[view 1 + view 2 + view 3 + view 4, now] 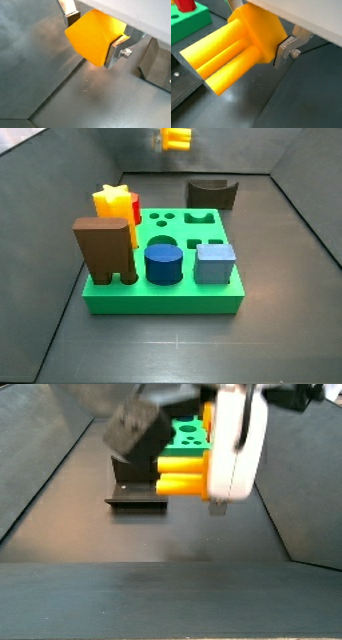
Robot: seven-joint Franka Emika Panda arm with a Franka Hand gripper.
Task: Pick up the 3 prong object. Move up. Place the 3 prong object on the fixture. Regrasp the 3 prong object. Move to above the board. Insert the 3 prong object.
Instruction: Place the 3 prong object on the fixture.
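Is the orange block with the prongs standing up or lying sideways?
Sideways. The 3 prong object is held in the gripper, above the floor, its prongs pointing out level, not down.

A: What are the gripper (256,35) fingers (288,48) made of?

B: Flat silvery metal, lightly shiny, clamped on the 3 prong object (236,46), which looks like smooth orange-yellow plastic with a soft sheen.

A: And at twelve o'clock in a side view?

B: The fixture (210,194), black and matt. The board (166,298) before it is bright green, smooth, plastic-looking.

A: The floor (100,105)?

B: Dark grey, dull, faintly reflective, with fine pale specks.
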